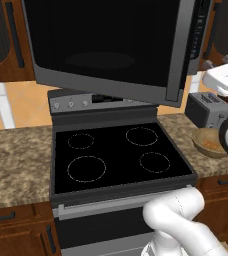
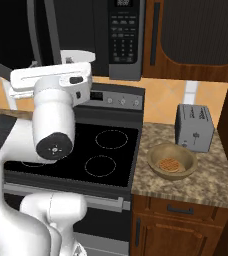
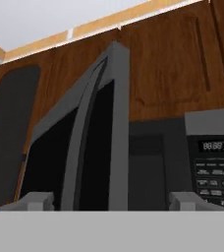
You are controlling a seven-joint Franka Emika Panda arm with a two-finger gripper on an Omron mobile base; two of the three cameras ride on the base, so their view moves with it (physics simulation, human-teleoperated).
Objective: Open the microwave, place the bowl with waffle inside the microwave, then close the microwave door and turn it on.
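Note:
The microwave hangs above the stove, its keypad strip on the right. The microwave door is swung out to the left; the hand view meets its free edge nearly end-on. The cavity looks dark and empty. My gripper is open, fingers far apart and empty, just in front of the cavity at the door's edge. My white hand is level with the microwave's bottom. The brown bowl holds the waffle on the counter right of the stove.
A black-topped stove with four burner rings sits below the microwave. A grey toaster stands just behind the bowl. Granite counter runs on both sides of the stove, with wooden cabinets above.

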